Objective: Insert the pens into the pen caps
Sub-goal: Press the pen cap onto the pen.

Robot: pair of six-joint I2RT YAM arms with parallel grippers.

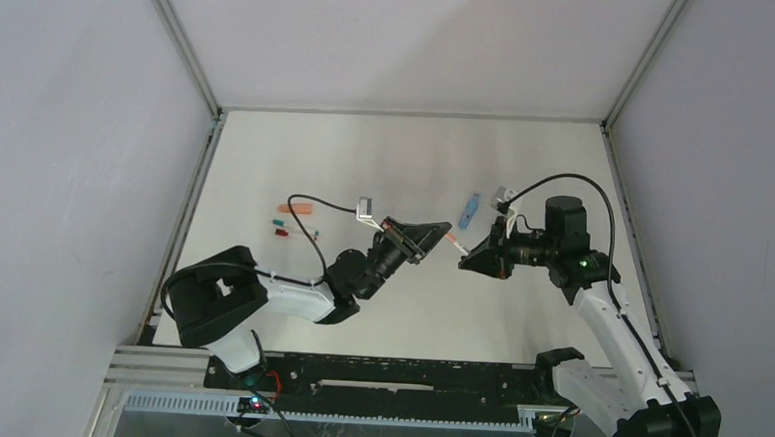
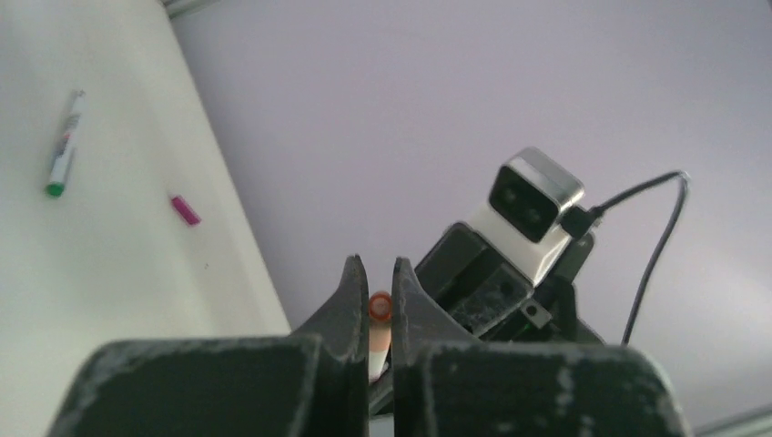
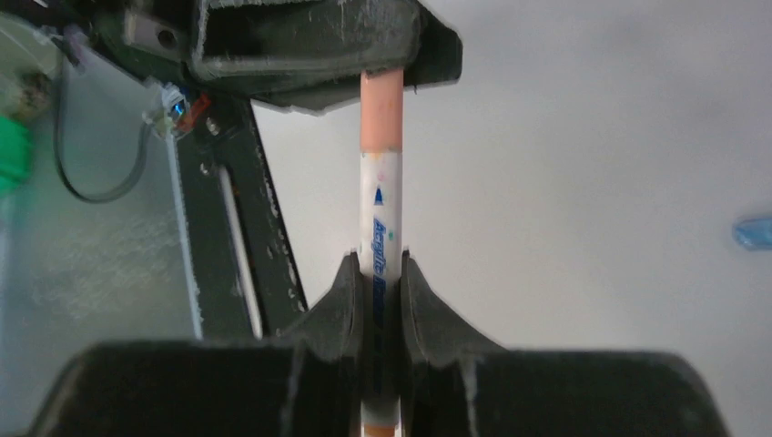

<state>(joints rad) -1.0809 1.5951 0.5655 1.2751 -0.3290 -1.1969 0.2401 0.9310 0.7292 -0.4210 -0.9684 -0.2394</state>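
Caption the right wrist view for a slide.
Right hand grips the pen, its end in the salmon cap held by the left hand.

We see the right gripper (image 3: 376, 273) clamped on a white pen (image 3: 380, 205) with blue print, the barrel running straight away from the camera. Its far end meets a salmon-orange cap (image 3: 381, 109) in line. The left gripper (image 3: 382, 77) pinches that cap. A light blue object (image 3: 754, 232) lies on the table (image 3: 592, 182), far right.
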